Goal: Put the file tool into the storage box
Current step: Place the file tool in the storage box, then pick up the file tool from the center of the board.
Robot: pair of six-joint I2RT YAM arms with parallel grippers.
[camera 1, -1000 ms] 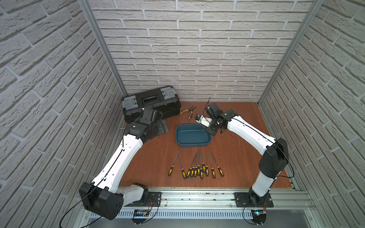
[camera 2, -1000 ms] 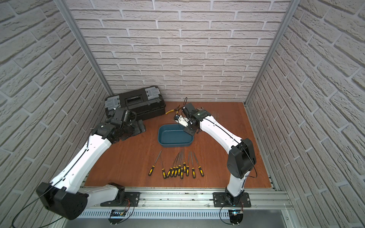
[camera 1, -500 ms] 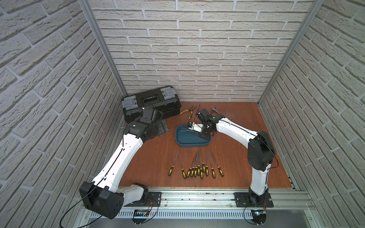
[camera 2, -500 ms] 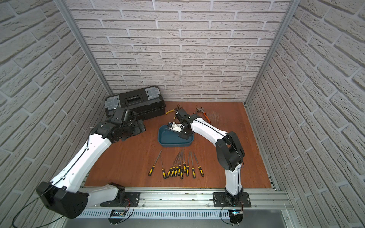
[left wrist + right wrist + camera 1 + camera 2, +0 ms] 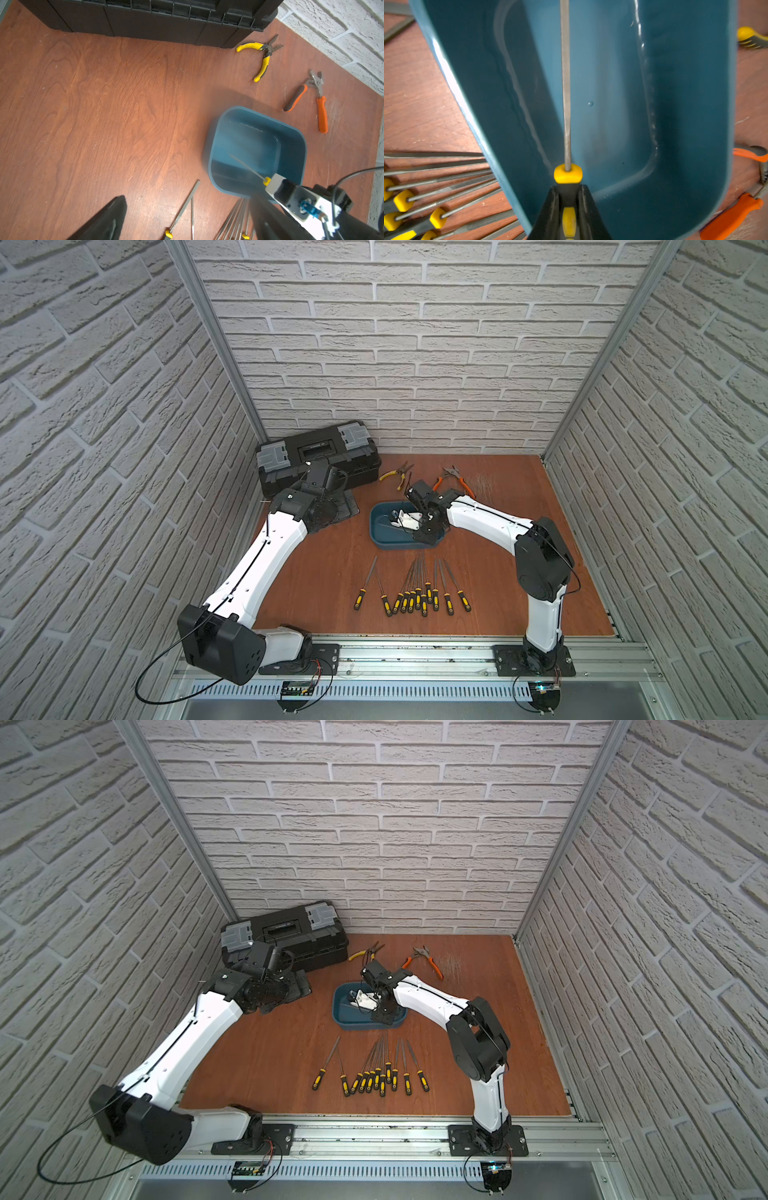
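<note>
Nearest the base rail, at 6 o'clock on the reddish-brown wooden tabletop (image 5: 324, 572), a fan of slim steel files with black-and-yellow handles (image 5: 417, 593) lies loose, handles toward the rail and tips toward the centre. Just beyond their tips, near the middle of the tabletop, sits the storage box (image 5: 395, 544), a shallow teal-blue plastic tub with rounded corners and no lid. The right hand (image 5: 568, 195) reaches in over the box from its 3 o'clock side and is clenched on the black-and-yellow handle of one file tool (image 5: 566, 93). The file's yellow collar pokes out just past the fingertips. Its grey shaft runs along the length of the box, inside the rim and above the floor. The left wrist view shows the shaft sloping down into the tub, but whether the tip touches the bottom cannot be told. At 9 o'clock of the box, well apart from it, the left hand (image 5: 187, 198) hangs above bare wood with its fingers spread wide and nothing between them. Farther back, yellow-handled pliers (image 5: 397, 475) lie at the box's 12 o'clock and orange-handled pliers (image 5: 457, 481) at its 1 o'clock. A large black plastic toolbox with grey latches (image 5: 318, 460) stands in the 10 o'clock corner against the brick wall.
</note>
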